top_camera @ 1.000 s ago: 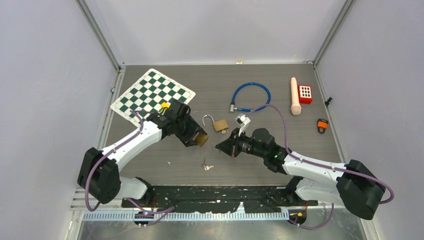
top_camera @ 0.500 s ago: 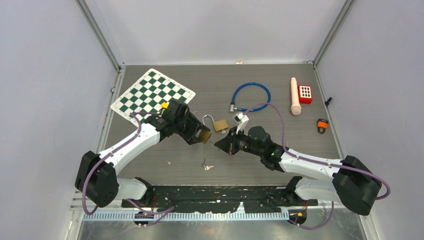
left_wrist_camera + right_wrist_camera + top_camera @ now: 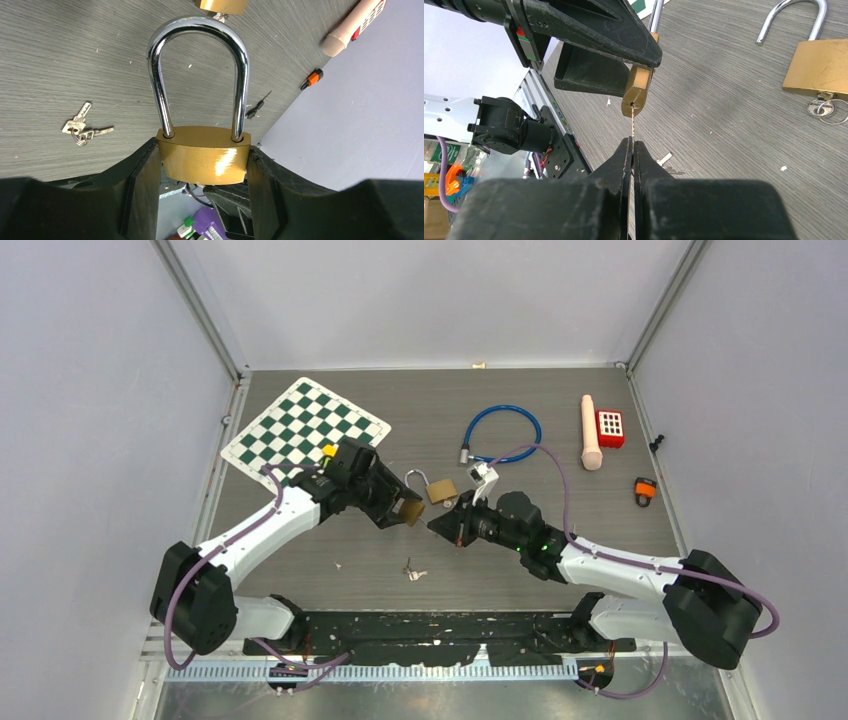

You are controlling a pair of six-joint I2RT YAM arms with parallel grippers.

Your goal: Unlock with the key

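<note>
Left arm (image 3: 262,530): stretched forward and inward from its base. Left end effector (image 3: 398,510) points toward the right arm. Its fingers are part-spread and clamped on either side of a padlock (image 3: 202,162) body, shackle pointing outward.

Right arm (image 3: 610,570): stretched forward and inward, low. Right end effector (image 3: 442,525) faces the left one. Its fingers are pressed together, pinching a thin key (image 3: 632,122) whose tip meets the padlock's underside.

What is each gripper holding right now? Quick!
Left gripper: closed, holding the brass padlock by its body.
Right gripper: closed, holding the key, its tip at the padlock's keyhole.
</note>
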